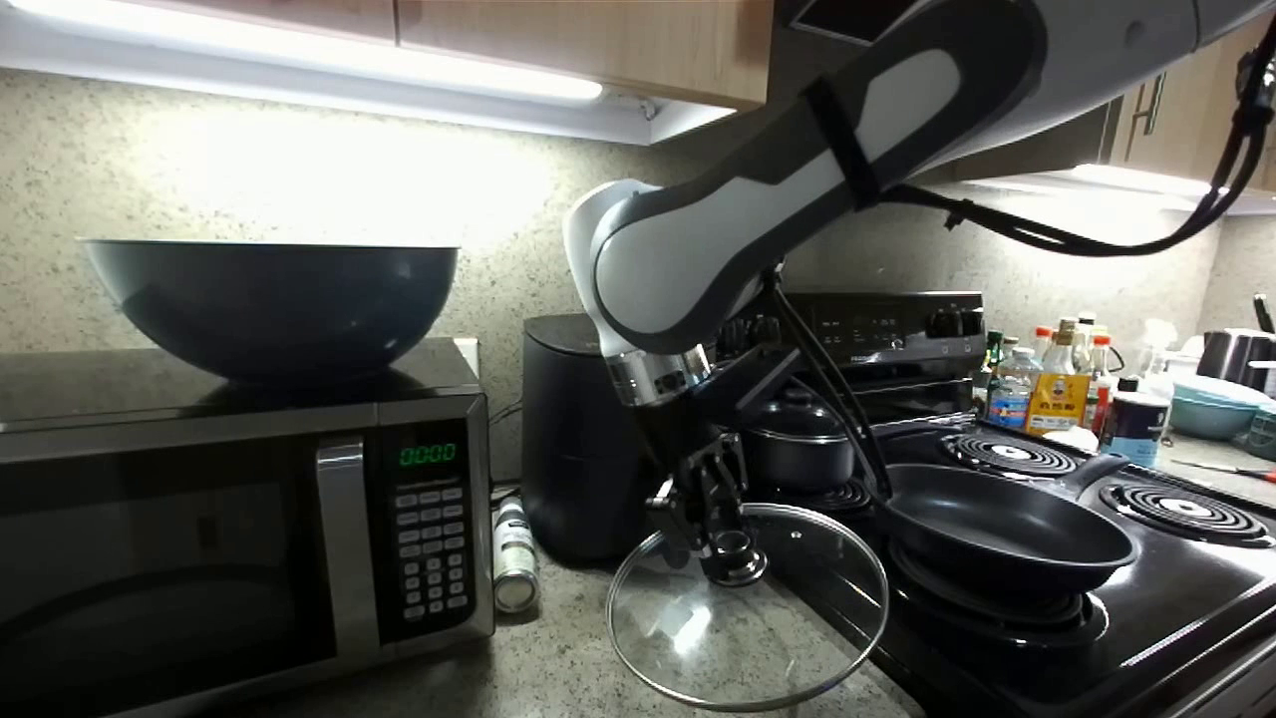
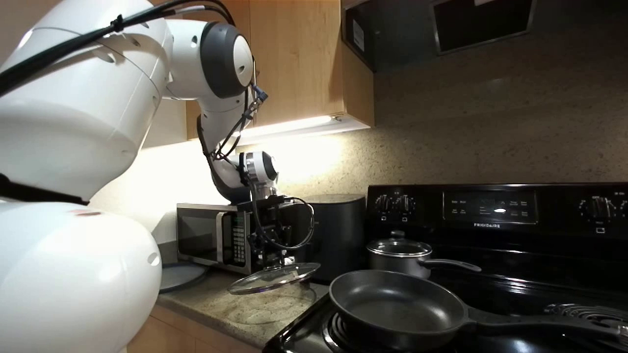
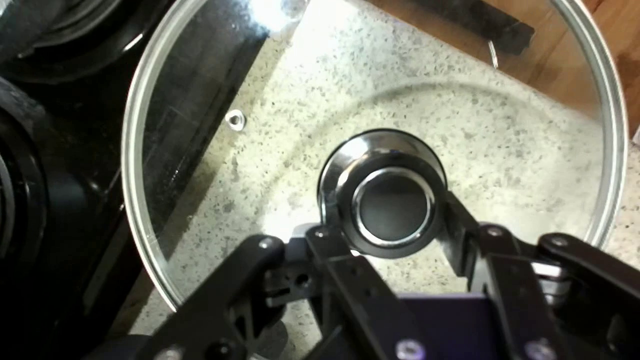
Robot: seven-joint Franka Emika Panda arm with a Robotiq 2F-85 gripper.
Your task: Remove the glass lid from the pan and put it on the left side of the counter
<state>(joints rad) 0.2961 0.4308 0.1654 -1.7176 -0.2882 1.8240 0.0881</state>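
pan (image 2: 392, 304) open on stove (image 1: 1176, 590) | pot (image 2: 397, 264) lidded | bowl (image 1: 274, 304) on microwave (image 1: 229, 538) | gripper (image 3: 387, 217) clamped on lid (image 1: 758, 638) knob (image 3: 395, 202) | lid tilted above counter (image 1: 573, 658) | cabinet light (image 1: 478, 73) on

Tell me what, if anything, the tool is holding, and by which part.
The tool holds the glass lid by its knob, gripped from two sides, tilted above the counter.

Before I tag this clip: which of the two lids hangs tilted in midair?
The larger glass lid, which the hand holds by its knob above the counter; the smaller lid rests on the pot.
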